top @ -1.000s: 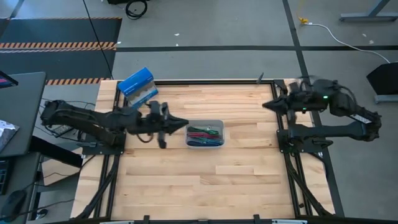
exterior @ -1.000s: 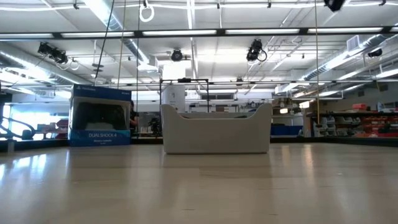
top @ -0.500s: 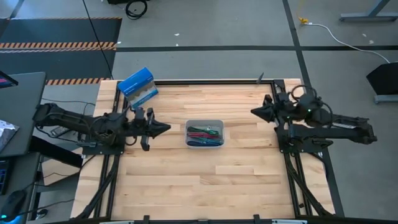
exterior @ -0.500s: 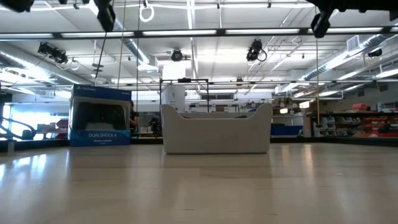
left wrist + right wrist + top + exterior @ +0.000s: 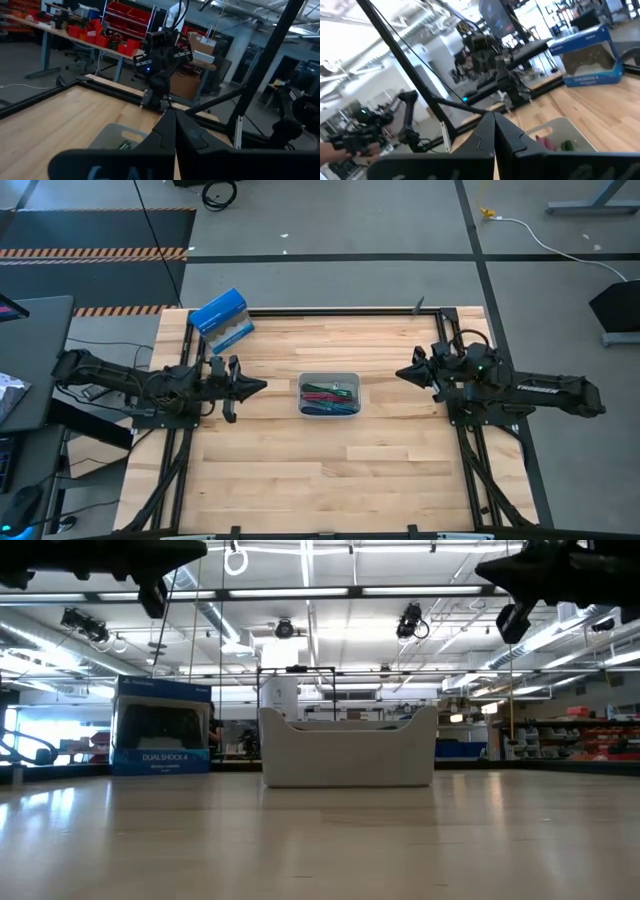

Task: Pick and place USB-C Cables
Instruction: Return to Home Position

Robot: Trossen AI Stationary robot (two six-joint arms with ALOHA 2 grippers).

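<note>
while left gripper [image 5: 260, 386] and right gripper [image 5: 400, 373] sit closed, red-green cables [image 5: 328, 394] crowd the tray [image 5: 329, 376].

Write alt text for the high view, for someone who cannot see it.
A clear grey tray holding coloured USB-C cables sits at the centre of a wooden table. The left gripper and right gripper, both shut, point at it from either side; a blue box stands at one corner.

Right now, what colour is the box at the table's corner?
The box is blue; the high view shows it best.
</note>
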